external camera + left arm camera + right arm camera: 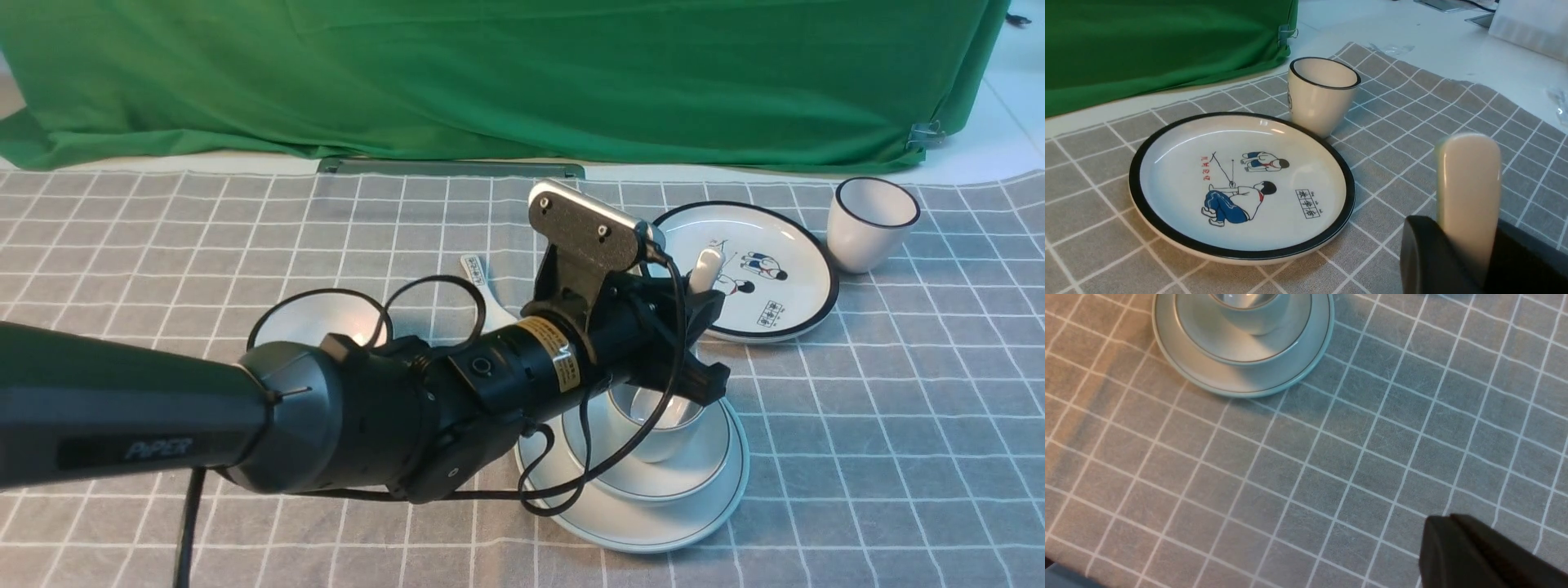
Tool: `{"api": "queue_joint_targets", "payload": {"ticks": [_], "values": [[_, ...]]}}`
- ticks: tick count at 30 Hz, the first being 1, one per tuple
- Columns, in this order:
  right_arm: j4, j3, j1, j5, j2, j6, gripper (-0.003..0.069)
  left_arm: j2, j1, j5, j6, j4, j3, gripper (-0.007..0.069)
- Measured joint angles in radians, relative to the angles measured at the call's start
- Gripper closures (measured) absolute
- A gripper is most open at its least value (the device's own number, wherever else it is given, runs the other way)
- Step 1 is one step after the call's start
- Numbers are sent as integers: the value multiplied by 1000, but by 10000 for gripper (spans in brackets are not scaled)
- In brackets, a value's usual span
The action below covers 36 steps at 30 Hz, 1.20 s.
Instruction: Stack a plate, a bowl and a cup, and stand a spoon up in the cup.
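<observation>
The pale plate (645, 531) bears the shallow bowl (702, 474), and the grey-green cup (653, 441) stands in the bowl, front centre. My left gripper (709, 343) reaches across right above the cup and is opening around the white spoon (706, 269). The spoon's handle points up and its lower end is hidden behind the fingers at the cup's mouth. The left wrist view shows the handle (1468, 183) between the black fingers (1425, 253). My right gripper (1437, 539) is shut and empty, away from the stack, with plate (1241, 386), bowl (1208, 330) and cup (1249, 310) in its view.
A black-rimmed cartoon plate (759, 278) lies just behind the gripper, with a black-rimmed white cup (872, 222) at its right. A black-rimmed bowl (318, 322) and a small marked spoon (478, 278) lie left of centre. Green cloth hangs at the back.
</observation>
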Motion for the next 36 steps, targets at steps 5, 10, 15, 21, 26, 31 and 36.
{"api": "queue_joint_targets", "payload": {"ticks": [5,10,15,21,26,31,36], "values": [[0,0,0,0,0,0,638,0,4,7,3,0,0,406],[0,0,0,0,0,0,638,-19,4,111,1,-12,0,336],[0,0,0,-20,0,0,638,-139,8,385,-1,-61,0,352],[-29,25,0,-228,-119,0,638,-490,61,815,12,-53,21,580],[-95,178,0,-513,-431,39,638,-806,108,808,-2,-49,219,620],[-117,354,0,-745,-656,39,638,-1044,136,690,-34,-49,441,624],[-122,498,0,-917,-784,39,631,-1222,158,547,-50,-50,646,624]]}}
